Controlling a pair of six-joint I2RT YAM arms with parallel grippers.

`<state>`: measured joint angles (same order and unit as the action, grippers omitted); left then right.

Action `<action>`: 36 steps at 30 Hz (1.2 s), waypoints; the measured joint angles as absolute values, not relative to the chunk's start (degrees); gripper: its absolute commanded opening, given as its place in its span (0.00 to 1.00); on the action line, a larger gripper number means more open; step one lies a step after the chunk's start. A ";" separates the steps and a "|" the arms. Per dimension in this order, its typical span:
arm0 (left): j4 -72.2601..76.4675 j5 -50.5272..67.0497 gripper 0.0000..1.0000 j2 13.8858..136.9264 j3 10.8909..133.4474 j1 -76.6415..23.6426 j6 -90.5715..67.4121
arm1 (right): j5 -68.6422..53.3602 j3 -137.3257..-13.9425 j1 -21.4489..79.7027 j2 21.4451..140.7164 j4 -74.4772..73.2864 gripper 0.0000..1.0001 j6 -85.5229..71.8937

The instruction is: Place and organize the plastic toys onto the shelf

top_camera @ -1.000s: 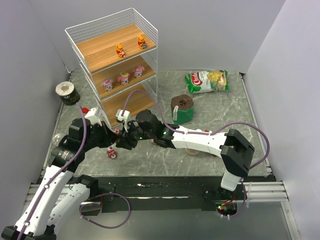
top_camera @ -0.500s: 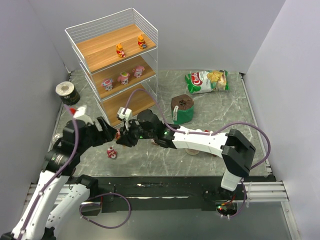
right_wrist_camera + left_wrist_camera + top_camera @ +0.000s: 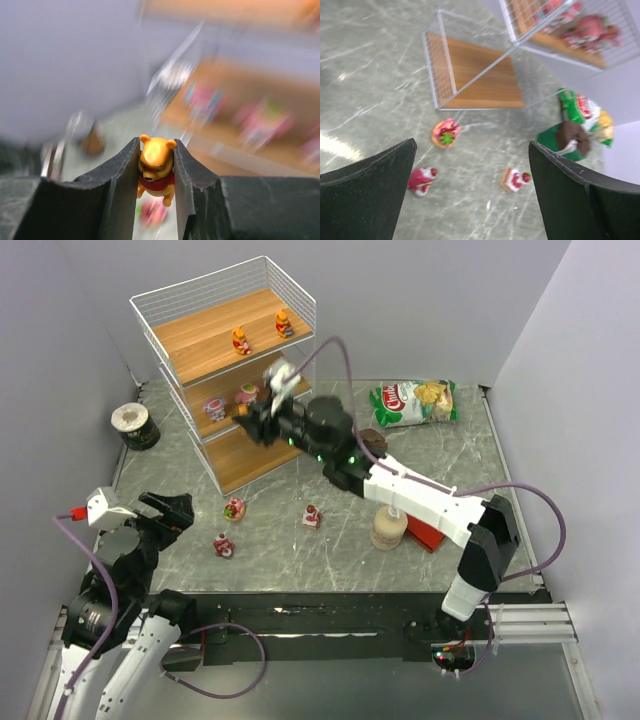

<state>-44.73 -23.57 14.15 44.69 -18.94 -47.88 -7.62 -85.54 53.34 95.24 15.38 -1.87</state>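
My right gripper (image 3: 156, 146) is shut on an orange-yellow bear toy (image 3: 157, 169) with a red shirt. In the top view this gripper (image 3: 246, 412) hovers in front of the middle tier of the white wire shelf (image 3: 205, 336). Two orange-yellow toys (image 3: 241, 340) stand on the top tier, and pink toys (image 3: 213, 406) on the middle one. My left gripper (image 3: 472, 145) is open and holds nothing, to the left of three toys lying on the table: a pink one (image 3: 445, 133), a red-and-white one (image 3: 422, 179) and a cake-shaped one (image 3: 515, 179).
A chips bag (image 3: 414, 400) lies at the back right, with a green pouch (image 3: 565, 140) in front of it. A cream bottle (image 3: 389, 528) and a red box (image 3: 432, 536) sit under my right arm. A dark roll (image 3: 134, 425) stands left of the shelf.
Both grippers were together low over the table. The left one has opened and drawn back to the near left. The right one has swung up to the shelf with the bear toy.
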 measured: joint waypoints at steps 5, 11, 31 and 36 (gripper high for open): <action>-44.93 -24.77 0.97 15.16 44.21 -18.96 -47.70 | -5.48 -102.08 52.12 100.84 16.97 0.00 0.47; -42.57 -25.47 0.96 15.92 43.31 -18.94 -45.74 | -5.04 -125.73 52.14 114.37 13.85 0.00 3.33; -40.01 -26.17 0.97 19.59 42.54 -16.56 -42.65 | -4.08 -132.90 52.58 124.66 14.35 0.11 4.75; -40.01 -26.15 0.96 19.59 42.44 -16.47 -42.65 | -3.38 -133.16 53.01 126.13 16.75 0.15 4.32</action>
